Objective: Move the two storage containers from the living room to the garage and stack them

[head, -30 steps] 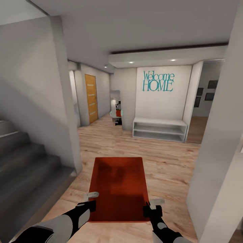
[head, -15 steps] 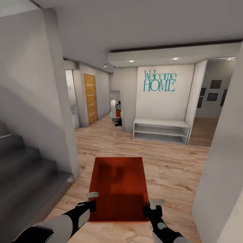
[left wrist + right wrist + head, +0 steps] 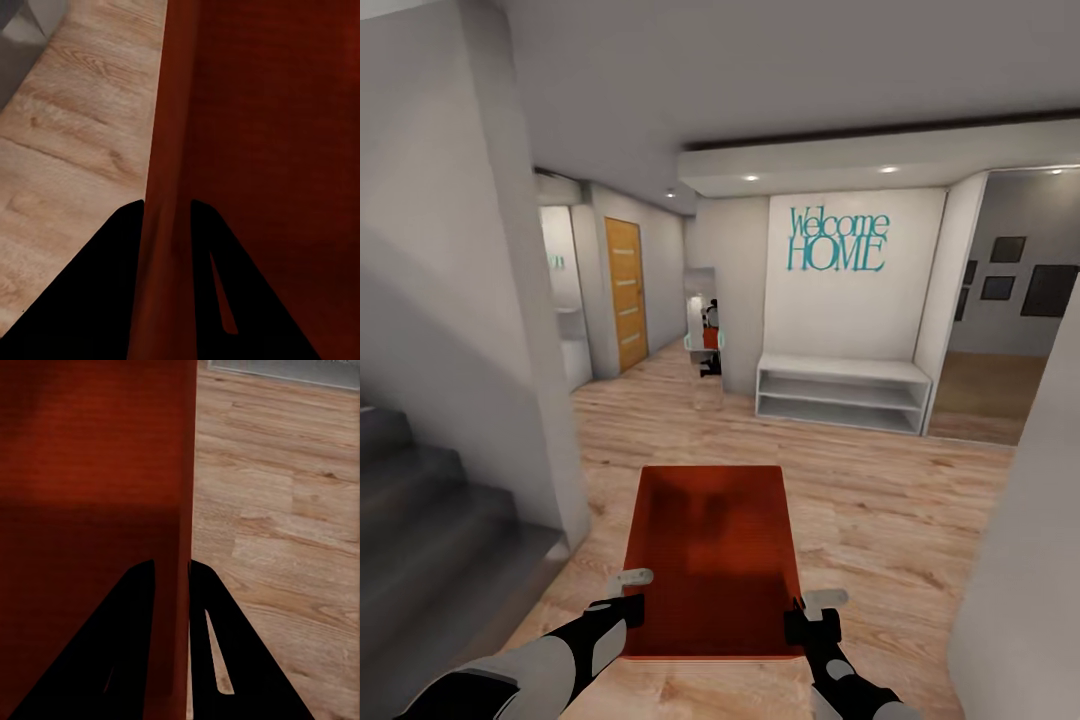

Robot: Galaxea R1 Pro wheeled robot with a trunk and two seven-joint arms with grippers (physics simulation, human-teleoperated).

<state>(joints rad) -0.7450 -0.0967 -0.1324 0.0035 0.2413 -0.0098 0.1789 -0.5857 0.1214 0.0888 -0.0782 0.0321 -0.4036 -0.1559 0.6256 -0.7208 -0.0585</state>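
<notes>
One orange-red storage container (image 3: 710, 555), lidless, is held level in front of me above the light wood-plank flooring. My left gripper (image 3: 628, 600) is shut on its left wall near the near corner, and my right gripper (image 3: 810, 615) is shut on its right wall. In the left wrist view the fingers of the left gripper (image 3: 166, 206) straddle the container wall (image 3: 169, 135). The right wrist view shows the right gripper (image 3: 171, 564) clamping the container wall (image 3: 180, 472) the same way. The garage is out of view.
Grey stairs (image 3: 420, 520) and a wall corner (image 3: 530, 380) stand close at the left. A pale wall (image 3: 1030, 560) is near on the right. Ahead are a white shelf bench (image 3: 840, 390), an orange door (image 3: 625, 295), a mirror (image 3: 705, 335) and an opening (image 3: 1000, 380).
The whole view has shifted: the camera has moved forward, the stairs slide out at the left and the right opening widens. The container and both grippers keep their places.
</notes>
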